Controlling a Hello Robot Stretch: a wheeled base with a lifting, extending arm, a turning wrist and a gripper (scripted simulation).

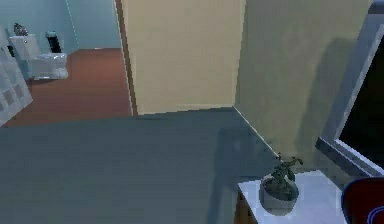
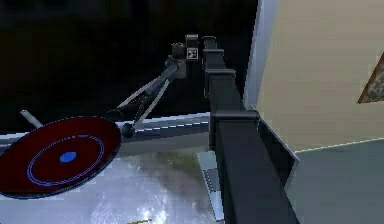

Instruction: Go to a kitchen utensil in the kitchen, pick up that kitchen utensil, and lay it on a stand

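In the arm side view my arm [image 2: 235, 130] rises as a dark bar, with two white marked squares [image 2: 190, 48] at its far end. The gripper [image 2: 122, 122] reaches down to the left from there on thin fingers. Its far end meets a red round disc with blue rings [image 2: 60, 158], which lies over a pale tabletop [image 2: 160, 190]. I cannot tell whether the gripper holds anything. In the forward view a red edge [image 1: 366, 206] shows at the bottom right corner, beside a white stand [image 1: 322, 196].
A potted plant in a grey bowl [image 1: 280, 186] sits on the white stand. A large dark window is behind the tabletop. A tan wall [image 1: 185, 55] lies ahead across grey floor [image 1: 110, 165]. A doorway at the left shows a red floor [image 1: 85, 85] and a white fixture [image 1: 45, 60].
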